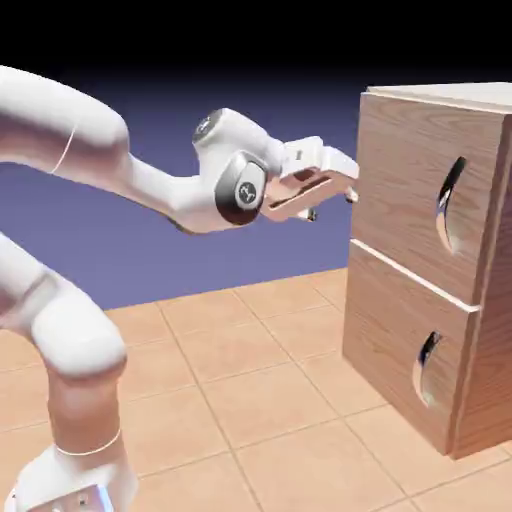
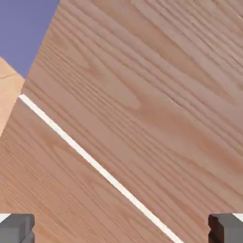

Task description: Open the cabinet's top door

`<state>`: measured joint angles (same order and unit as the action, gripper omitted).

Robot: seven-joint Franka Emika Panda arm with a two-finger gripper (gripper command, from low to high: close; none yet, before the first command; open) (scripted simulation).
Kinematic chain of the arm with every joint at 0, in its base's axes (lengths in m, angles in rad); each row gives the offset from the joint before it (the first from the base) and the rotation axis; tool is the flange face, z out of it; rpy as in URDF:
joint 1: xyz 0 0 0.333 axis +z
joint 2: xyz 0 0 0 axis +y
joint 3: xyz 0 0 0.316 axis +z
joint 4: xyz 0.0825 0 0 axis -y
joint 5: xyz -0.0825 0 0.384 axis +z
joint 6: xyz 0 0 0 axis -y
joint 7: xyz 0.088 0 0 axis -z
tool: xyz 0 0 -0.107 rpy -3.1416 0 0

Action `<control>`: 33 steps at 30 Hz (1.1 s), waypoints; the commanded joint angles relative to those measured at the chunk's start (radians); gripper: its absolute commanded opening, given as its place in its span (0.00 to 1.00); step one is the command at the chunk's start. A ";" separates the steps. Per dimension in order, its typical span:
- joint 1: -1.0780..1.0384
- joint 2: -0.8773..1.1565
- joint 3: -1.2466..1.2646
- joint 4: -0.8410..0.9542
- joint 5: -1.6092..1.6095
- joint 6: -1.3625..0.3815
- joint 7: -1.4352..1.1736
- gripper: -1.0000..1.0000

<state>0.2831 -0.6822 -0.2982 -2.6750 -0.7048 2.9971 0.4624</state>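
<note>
1. Your jaws stand wide and hold nothing: in the hand view the two grey fingertips (image 2: 17,228) sit at the far corners of the bottom edge, with only wood grain between them.
2. The gripper (image 1: 345,192) is level and close to the near edge of the cabinet (image 1: 400,330), at the height of the top door (image 1: 400,190). From the exterior view you cannot tell whether the tips touch the wood.
3. The hand view is filled with the front panels, crossed by the pale seam (image 2: 95,163) between the upper and the lower one. The seam runs on a slant, so the hand is rolled relative to the cabinet.
4. The top door is shut, flush with the cabinet front. Its curved handle (image 1: 450,205) lies well toward the exterior view's right, away from the jaws and not in the hand view at all.
5. Likely reason for the wide jaws: they are ready to span that handle, but they are not lined up on it yet.
6. The arm rises from the tiled floor (image 1: 250,400) at lower left, folds at the elbow and reaches forward, with the wrist bent so the hand faces the panels.
</note>
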 commanded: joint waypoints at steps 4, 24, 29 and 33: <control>0.067 -0.028 -0.074 0.033 -0.174 -0.010 -0.069 0.50; 0.402 -0.166 -0.442 0.200 -1.044 -0.059 -0.413 0.50; 0.485 -0.201 -0.534 0.242 -1.261 -0.071 -0.499 0.50; 0.552 -0.228 -0.607 0.275 -1.435 -0.081 -0.567 0.50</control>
<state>0.8352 -0.9106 -0.9055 -2.4001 -2.1400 2.9158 -0.1048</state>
